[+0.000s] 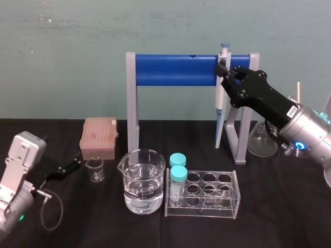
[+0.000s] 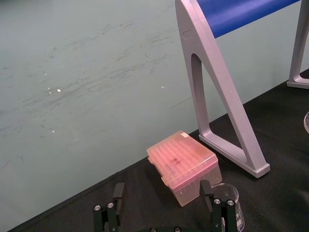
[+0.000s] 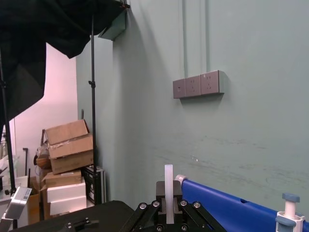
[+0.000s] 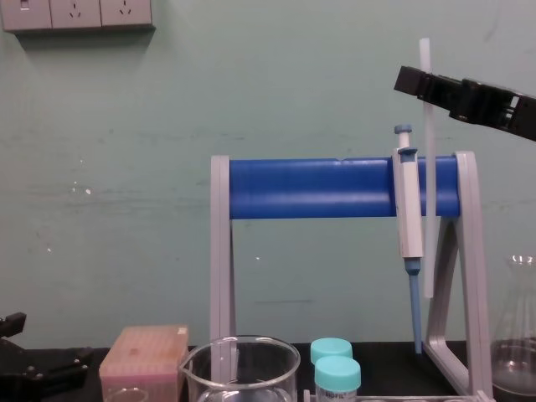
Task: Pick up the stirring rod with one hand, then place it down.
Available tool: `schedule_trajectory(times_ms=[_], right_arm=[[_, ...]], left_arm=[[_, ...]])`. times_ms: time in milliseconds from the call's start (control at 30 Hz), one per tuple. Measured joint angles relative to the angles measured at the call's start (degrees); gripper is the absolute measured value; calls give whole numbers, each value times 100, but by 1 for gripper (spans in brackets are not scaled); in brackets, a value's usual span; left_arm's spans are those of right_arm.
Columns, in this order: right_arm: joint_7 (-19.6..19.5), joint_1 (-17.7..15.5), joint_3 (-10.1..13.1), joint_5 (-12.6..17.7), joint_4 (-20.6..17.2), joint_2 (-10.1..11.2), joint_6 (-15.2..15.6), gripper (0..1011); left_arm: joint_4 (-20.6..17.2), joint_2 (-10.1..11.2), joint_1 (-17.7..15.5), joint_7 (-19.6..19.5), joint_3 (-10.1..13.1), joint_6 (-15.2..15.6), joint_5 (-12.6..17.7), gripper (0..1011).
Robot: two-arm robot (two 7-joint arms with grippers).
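Observation:
The stirring rod (image 4: 426, 209) is a thin whitish stick hanging upright in the air, level with the right end of the grey-and-blue stand (image 4: 335, 188). My right gripper (image 4: 419, 82) is shut on it near its top, high above the table. In the right wrist view the rod (image 3: 168, 186) sticks out between the black fingers (image 3: 159, 205). The head view has the right gripper (image 1: 224, 71) by the stand's right post. My left gripper (image 1: 71, 166) rests low at the table's left, and its fingers (image 2: 117, 194) stand open with nothing between them.
A grey-white pipette (image 4: 409, 226) with a blue tip hangs on the stand's bar beside the rod. In front stand a glass beaker (image 1: 144, 181) of water, a clear tube rack (image 1: 207, 194) with two teal-capped tubes, a small beaker (image 1: 94, 169), a pink tip box (image 1: 99, 137) and a flask (image 1: 261, 139).

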Motion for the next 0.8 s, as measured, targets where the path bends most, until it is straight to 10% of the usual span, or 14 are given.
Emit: schedule_trajectory(times_ms=[800], right_arm=[[15,-39,-29,17,-30,54,-30,70]], left_arm=[[0,0,0,0,0,0,0,1000]])
